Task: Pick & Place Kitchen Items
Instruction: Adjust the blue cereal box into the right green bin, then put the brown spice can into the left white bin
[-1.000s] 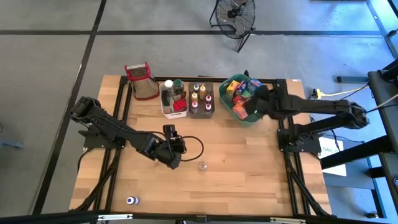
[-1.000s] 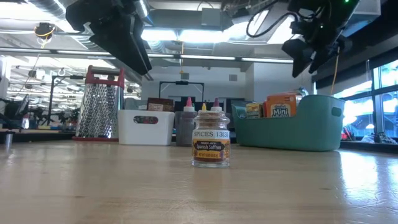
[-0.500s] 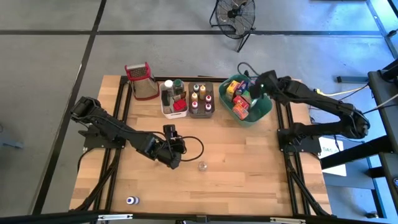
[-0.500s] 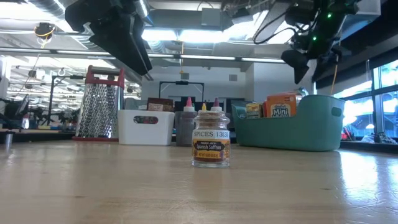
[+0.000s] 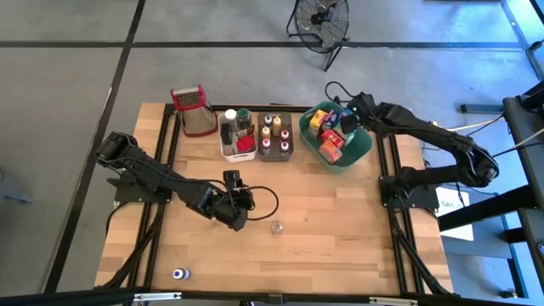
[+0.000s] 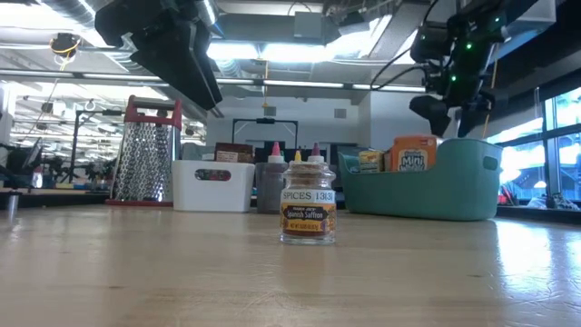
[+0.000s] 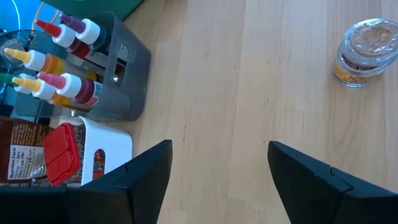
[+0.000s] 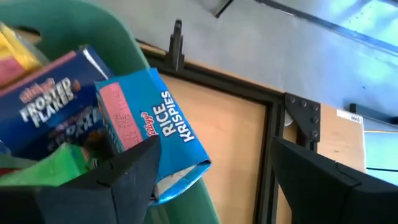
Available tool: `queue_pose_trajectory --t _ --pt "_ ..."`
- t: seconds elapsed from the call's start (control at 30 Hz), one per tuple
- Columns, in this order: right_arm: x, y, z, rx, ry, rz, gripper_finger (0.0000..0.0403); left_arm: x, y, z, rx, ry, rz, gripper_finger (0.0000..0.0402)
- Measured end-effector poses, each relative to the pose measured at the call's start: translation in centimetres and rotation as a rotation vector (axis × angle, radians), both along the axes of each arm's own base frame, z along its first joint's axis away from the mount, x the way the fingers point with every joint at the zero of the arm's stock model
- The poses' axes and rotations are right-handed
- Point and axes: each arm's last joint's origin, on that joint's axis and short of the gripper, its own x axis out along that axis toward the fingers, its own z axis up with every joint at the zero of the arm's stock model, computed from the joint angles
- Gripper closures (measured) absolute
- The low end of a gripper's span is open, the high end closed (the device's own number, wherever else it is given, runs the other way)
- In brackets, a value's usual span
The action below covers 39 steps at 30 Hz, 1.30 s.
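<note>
A small glass spice jar point(image 5: 277, 227) stands upright on its base on the wooden table point(image 5: 340, 246); it also shows in the low view point(image 6: 308, 205) and the left wrist view point(image 7: 364, 53). My left gripper point(image 5: 240, 223) hangs open above the table just left of the jar, nothing between its fingers point(image 7: 219, 146). My right gripper point(image 5: 350, 120) hangs open over the far right corner of the teal bin point(image 5: 367, 146). Below it a blue Rice Krispies box point(image 8: 158, 130) leans on the bin's rim among other small boxes point(image 8: 50, 102).
Along the far edge stand a steel grater point(image 5: 195, 110), a white bin point(image 5: 236, 146) with packets and jars, and a dark bin of squeeze bottles point(image 5: 275, 136). A small blue-capped bottle point(image 5: 179, 274) sits near the front left corner. Bare wood lies around the jar.
My right gripper has swung from over the middle of the teal bin toward the table's far edge, to the bin's far right corner, rolling its wrist on the way; its fingers have stayed open.
</note>
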Motion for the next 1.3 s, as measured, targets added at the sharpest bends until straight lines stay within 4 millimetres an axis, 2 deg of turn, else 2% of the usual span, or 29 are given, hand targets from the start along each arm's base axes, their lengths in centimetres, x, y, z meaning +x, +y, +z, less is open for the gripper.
queue_pose_trajectory --t 0.37,0.8,0.9,1.1,1.3 --pt "0.8 0.9 -0.5 0.049 -0.013 0.052 0.0098 0.0 0.0 0.0 -0.001 0.000 0.001 0.0142" --pt "0.5 1.1 -0.6 0.059 0.015 0.041 0.0098 0.0 -0.1 0.0 -0.009 -0.007 0.012 0.0142" --pt "0.5 1.1 0.1 0.043 0.010 0.050 0.0098 0.0 -0.1 0.0 -0.009 -0.007 0.012 0.0140" --pt "0.5 1.5 2.8 0.001 -0.073 0.102 0.0098 0.0 -0.1 0.0 -0.005 -0.004 0.007 0.0140" --pt "1.2 3.1 4.7 0.037 -0.173 0.252 0.0098 0.0 0.0 0.0 -0.005 -0.003 0.006 0.0141"
